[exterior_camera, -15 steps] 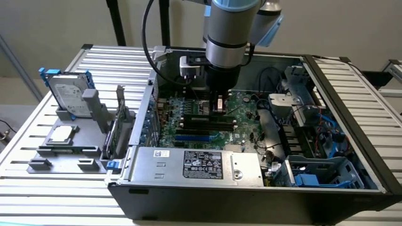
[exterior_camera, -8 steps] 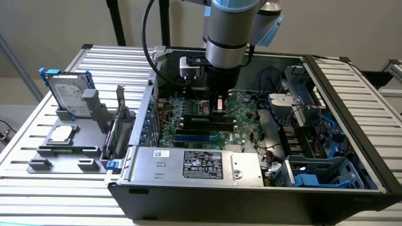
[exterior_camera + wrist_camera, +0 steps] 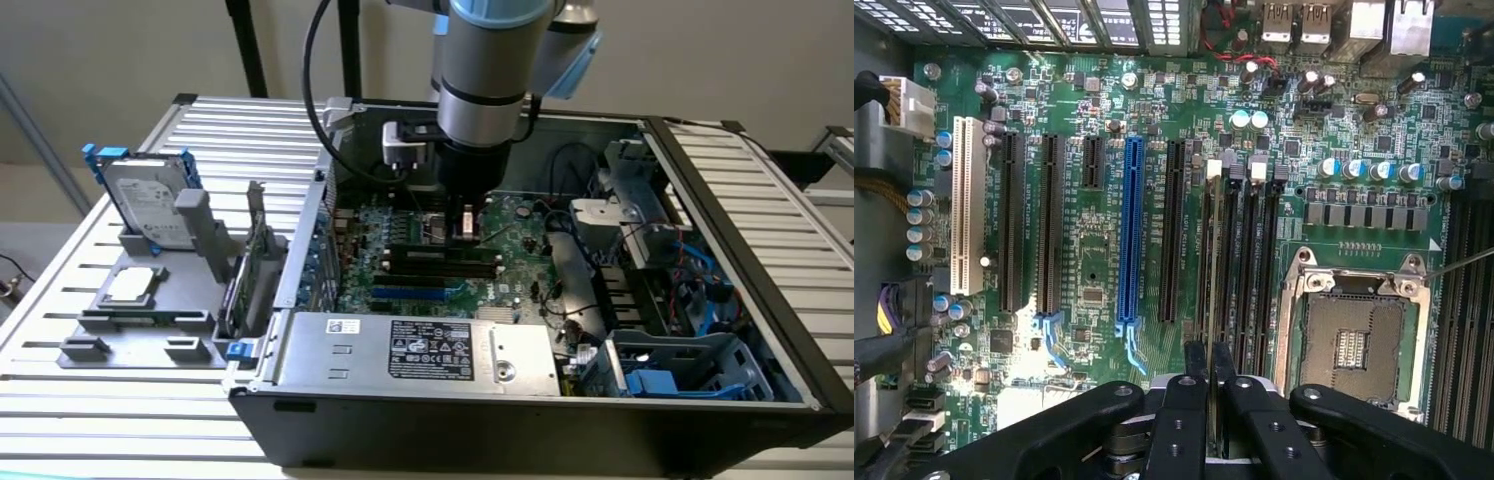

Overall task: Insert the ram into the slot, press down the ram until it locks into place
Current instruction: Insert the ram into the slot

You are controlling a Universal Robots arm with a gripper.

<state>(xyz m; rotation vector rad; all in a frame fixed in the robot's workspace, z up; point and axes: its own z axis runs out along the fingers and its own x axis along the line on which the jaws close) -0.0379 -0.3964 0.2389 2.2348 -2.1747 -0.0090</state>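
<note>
1. The arm reached down into the open case (image 3: 747, 200), which stood on the slatted surface (image 3: 80, 420).
2. The gripper (image 3: 1209, 362) was narrow, its fingers (image 3: 1194, 375) pinched on the ram (image 3: 1212, 300), which showed edge-on as a thin line.
3. The ram ran lengthwise over the slot (image 3: 1204, 250), the outermost of four parallel black ones, on the side towards the blue slot (image 3: 1131, 235); whether it was seated could not be told.
4. The CPU socket (image 3: 1351, 345) lay on the other side of the four.
5. A hard drive (image 3: 140, 195) stood in a holder at the exterior view's left.
</note>
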